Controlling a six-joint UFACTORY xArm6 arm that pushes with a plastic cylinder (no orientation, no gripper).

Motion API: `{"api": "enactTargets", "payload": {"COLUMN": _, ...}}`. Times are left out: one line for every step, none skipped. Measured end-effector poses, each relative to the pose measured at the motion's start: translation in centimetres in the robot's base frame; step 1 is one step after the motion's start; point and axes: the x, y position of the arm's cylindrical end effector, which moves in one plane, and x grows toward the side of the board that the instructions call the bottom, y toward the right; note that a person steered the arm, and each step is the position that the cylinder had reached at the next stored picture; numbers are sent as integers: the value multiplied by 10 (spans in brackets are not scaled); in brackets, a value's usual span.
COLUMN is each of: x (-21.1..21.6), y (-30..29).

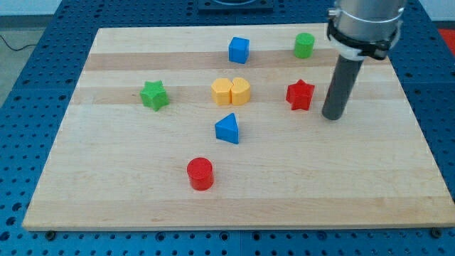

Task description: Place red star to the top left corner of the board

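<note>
Closest to the view's bottom sits a red round block, alone on the pale wooden table. Up from it is a blue triangle block. Farther back comes a row: a green star toward the view's left, then two yellow blocks touching each other in the middle, then the red star toward the view's right. That red star is the one to move, and it is well apart from the top left corner. My tip is down on the table just beside the red star, on its right side, not touching it as far as I can tell. The end effector is only a dark rod, so it cannot open or close and it holds nothing. Farthest back are a blue cube and a green round block. I think the pushing has not started yet. Next, the tip should push the star left and up, steering past the yellow blocks and the blue cube.
</note>
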Motion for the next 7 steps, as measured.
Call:
{"api": "enactTargets", "payload": {"x": -18, "y": -18}}
{"api": "enactTargets", "payload": {"x": -43, "y": -48}}
{"api": "enactTargets", "payload": {"x": -66, "y": -66}}
{"api": "enactTargets", "payload": {"x": -75, "y": -67}}
{"api": "enactTargets", "payload": {"x": -64, "y": -25}}
{"api": "enactTargets", "payload": {"x": -41, "y": -13}}
{"api": "enactTargets", "payload": {"x": -19, "y": -19}}
